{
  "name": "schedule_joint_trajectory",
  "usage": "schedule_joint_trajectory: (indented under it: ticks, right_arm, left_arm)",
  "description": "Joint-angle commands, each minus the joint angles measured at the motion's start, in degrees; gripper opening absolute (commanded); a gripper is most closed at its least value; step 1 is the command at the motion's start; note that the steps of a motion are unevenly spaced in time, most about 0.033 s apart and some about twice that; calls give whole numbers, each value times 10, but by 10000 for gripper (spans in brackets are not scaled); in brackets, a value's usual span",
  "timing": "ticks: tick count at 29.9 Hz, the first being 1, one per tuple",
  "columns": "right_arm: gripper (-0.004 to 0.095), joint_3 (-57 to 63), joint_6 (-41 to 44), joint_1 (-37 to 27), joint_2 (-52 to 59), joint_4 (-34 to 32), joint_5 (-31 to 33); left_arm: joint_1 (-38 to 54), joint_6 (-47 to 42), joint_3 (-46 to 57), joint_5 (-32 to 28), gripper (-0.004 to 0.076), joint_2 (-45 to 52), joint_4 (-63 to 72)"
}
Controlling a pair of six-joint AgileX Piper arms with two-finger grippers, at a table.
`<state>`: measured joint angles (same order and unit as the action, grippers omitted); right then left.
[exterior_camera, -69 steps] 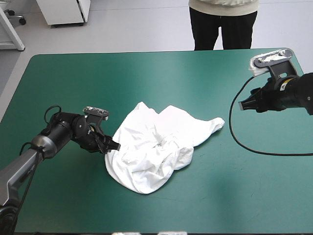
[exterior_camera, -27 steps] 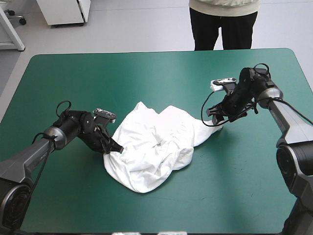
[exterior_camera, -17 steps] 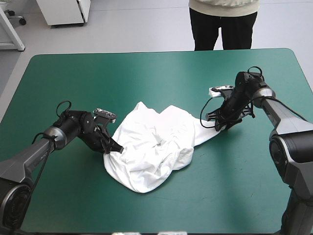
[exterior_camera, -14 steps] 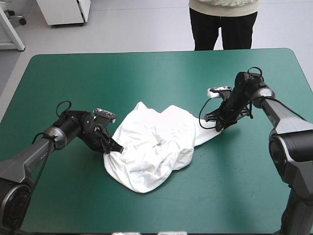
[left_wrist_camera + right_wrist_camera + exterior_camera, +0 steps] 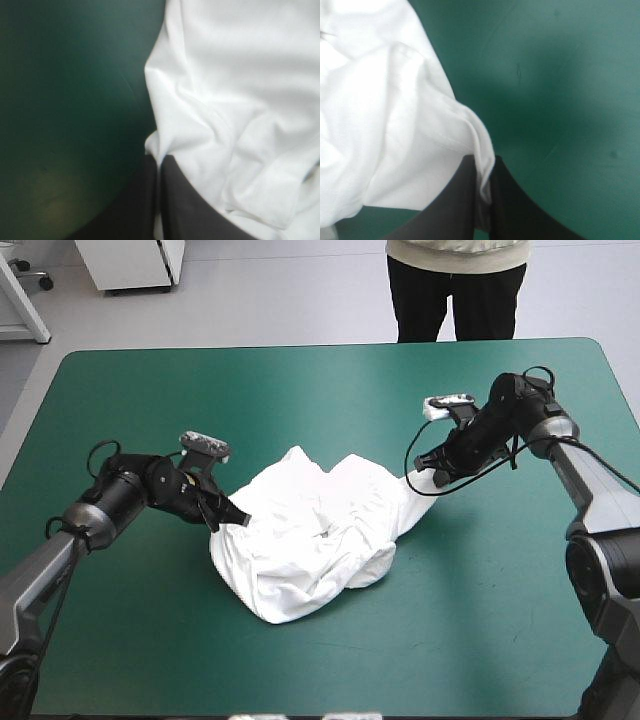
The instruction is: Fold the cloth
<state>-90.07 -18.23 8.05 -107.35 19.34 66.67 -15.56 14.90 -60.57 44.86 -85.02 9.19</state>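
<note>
Two edges held: left pincer [image 5: 237, 522] and right pincer [image 5: 425, 468] clamp the soft, limp T-shirt [image 5: 320, 540]; it should sag.

The left arm [image 5: 120, 495] enters the high view from 8 o'clock. Its forearm runs toward 1 o'clock, and the wrist is bent so that the left gripper [image 5: 236, 521] points to about 4 o'clock. Its black fingers [image 5: 190, 200] are pressed almost together, pinching a fold of the T-shirt [image 5: 310, 540], with a thin white strip showing between them. The right arm [image 5: 500, 420] comes in from 4 o'clock, with the elbow between 3 and 4 o'clock and the forearm running toward 11 o'clock. The right gripper [image 5: 424, 462] is likewise nearly closed, clamped on the T-shirt's edge.
</note>
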Motion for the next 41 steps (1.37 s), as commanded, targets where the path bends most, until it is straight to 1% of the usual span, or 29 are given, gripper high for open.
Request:
schedule_joint_trajectory:
  ticks: [1,4,10,19,25,29,33,36,39,41]
  right_arm:
    - [1,-43,-6,0,90,8,-9]
    - [0,-77,-6,0,136,1,-12]
    - [0,-166,-5,-1,220,-12,-14]
    - [0,-316,-9,-1,308,-12,-17]
    - [0,-382,-19,-1,360,-12,-17]
    - [0,-412,-24,-1,396,-12,-14]
    - [0,-428,-24,-1,423,-12,-9]
    - [1,-428,-24,-1,436,-19,0]
    - [1,-428,-4,-1,439,-49,15]
    - [1,-424,9,-1,439,-64,26]
  left_arm:
    - [15,-7,-82,3,-9,63,-3]
    - [26,-7,-148,28,-9,86,-13]
    - [36,-7,-300,56,-9,120,-43]
    - [36,-1,-548,112,-9,135,-49]
    - [36,-1,-668,136,-9,145,-49]
    - [36,-1,-718,139,-9,162,-42]
    - [36,4,-740,157,-9,177,-38]
    - [36,4,-741,169,-9,183,-38]
    - [36,4,-735,189,-9,178,-36]
    - [36,-1,-710,194,-9,177,-26]
